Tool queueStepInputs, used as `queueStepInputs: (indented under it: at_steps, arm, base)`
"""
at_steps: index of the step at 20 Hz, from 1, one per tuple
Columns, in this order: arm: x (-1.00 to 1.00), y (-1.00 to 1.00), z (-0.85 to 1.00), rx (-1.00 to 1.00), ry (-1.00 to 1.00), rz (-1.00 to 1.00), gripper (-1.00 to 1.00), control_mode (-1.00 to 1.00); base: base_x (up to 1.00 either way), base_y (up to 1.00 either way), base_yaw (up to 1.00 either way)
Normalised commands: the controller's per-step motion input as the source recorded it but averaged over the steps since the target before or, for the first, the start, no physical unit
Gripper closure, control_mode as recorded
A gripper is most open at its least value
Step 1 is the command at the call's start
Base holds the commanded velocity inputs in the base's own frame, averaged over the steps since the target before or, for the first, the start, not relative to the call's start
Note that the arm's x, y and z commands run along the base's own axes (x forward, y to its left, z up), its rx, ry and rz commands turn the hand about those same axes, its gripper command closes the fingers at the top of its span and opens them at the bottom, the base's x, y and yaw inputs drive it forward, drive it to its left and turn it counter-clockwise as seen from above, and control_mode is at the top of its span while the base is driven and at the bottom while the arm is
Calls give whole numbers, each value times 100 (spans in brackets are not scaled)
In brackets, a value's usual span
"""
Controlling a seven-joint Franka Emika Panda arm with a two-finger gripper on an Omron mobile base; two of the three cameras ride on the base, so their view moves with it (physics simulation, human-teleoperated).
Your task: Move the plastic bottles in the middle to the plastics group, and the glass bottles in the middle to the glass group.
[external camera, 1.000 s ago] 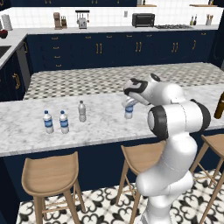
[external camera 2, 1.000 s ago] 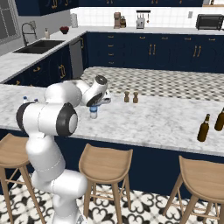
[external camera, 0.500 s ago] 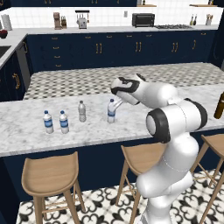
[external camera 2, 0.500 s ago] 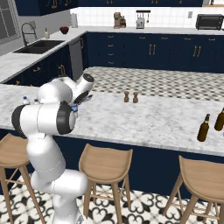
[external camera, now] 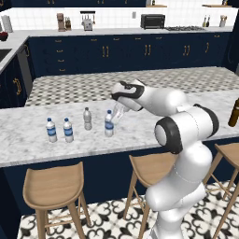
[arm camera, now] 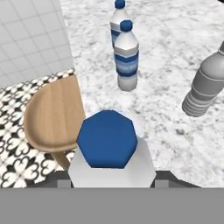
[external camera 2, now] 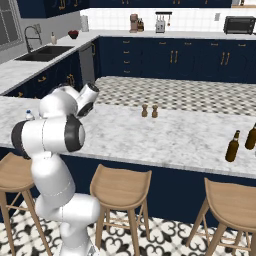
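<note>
**Water bottle arriving beside the plastics group**

The white arm is reaching out to its left over the white marbled worktop (external camera: 140, 140), and its claw (external camera: 117, 112) is clamped on a small clear plastic water bottle with a blue label band (external camera: 109, 124), gripping it near the top. In the left base view the bottle is standing upright, its base at or just above the marble; whether it is touching cannot be told. In the hand view the camera is looking down at a slant onto the bottle's blue-looking cap (arm camera: 107, 139), so its long axis is running at a slant to the claw.

The plastics group is lying just to the left of the held bottle: the plain greyish unlabelled bottle (external camera: 87, 118) is nearest, and two more blue-banded water bottles (external camera: 68, 130) (external camera: 51, 130) are standing further left, near the worktop's front edge. Judging from this, the bottle is still short of its destination, and the coming move is mainly a carry further left, then a short lowering and release without nudging the grey bottle.

Two dark-brown long-necked glass bottles (external camera 2: 232, 146) (external camera 2: 250, 136) are standing well apart, at the far right end.
</note>
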Motion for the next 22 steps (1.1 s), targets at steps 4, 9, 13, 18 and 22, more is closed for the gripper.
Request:
queueStepInputs:
  at_steps: [4, 9, 13, 18, 22]
  arm:
    - [0, 37, 0, 0, 0, 20, 100, -100]
    - [4, 62, 0, 0, 0, 10, 100, -100]
    - [4, 28, -6, 0, 0, -1, 100, -100]
    - [7, 3, -22, 0, 0, -8, 100, -100]
    - [16, 0, -18, 0, 0, -3, 100, -100]
  base:
    - [0, 0, 0]
    - [0, 0, 0]
    - [0, 0, 0]
    - [0, 0, 0]
    - [0, 0, 0]
